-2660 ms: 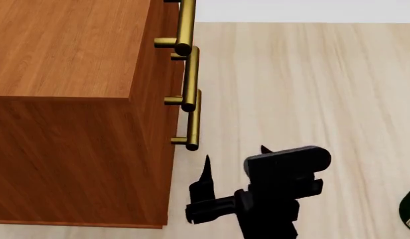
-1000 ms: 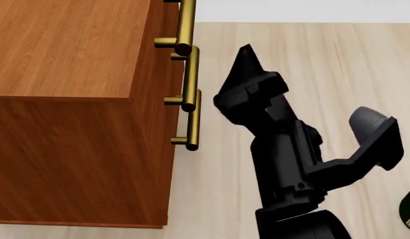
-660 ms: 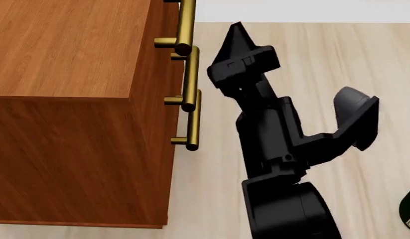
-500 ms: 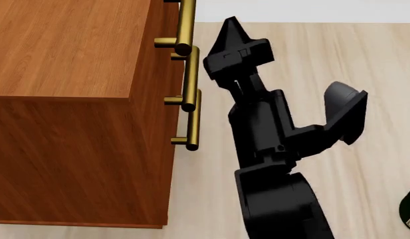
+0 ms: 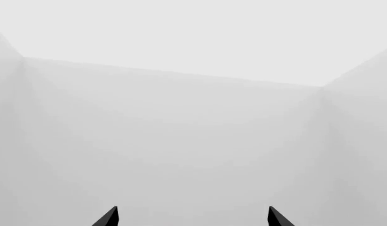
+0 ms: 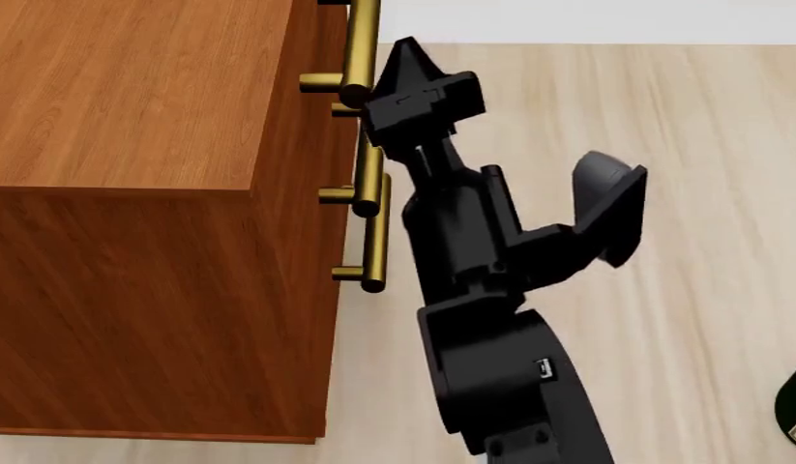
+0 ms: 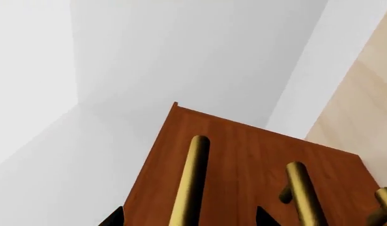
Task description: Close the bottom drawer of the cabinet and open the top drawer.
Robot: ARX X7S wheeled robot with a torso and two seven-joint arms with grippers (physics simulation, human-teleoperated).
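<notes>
Two end effectors are mine, and only the right end effector [image 6: 404, 60] shows in the head view, at the tip of my black right arm [image 6: 482, 290], which rises from the lower middle of that view over the pale wooden floor [image 6: 656, 193]. Its pointed fingertips sit just beside the brass bar handles on the cabinet [image 6: 139, 193], near the uppermost handle [image 6: 360, 48]; whether they touch it I cannot tell. In the right wrist view two dark fingertips [image 7: 114, 217] stand spread apart, and the brass bar of one handle [image 7: 191, 181] runs between them, not pinched. Another brass bar [image 7: 303, 193] lies beside it, and the reddish-brown front of the cabinet [image 7: 243, 155] is behind both. From the head view all three handles stack closely along the cabinet's front edge, so the top drawer [image 6: 323, 39] and the bottom drawer [image 6: 323, 280] look nearly flush. My left end effector [image 5: 192, 217] shows only as two dark tips, spread wide, facing a blank grey wall [image 5: 193, 117] farther off.
</notes>
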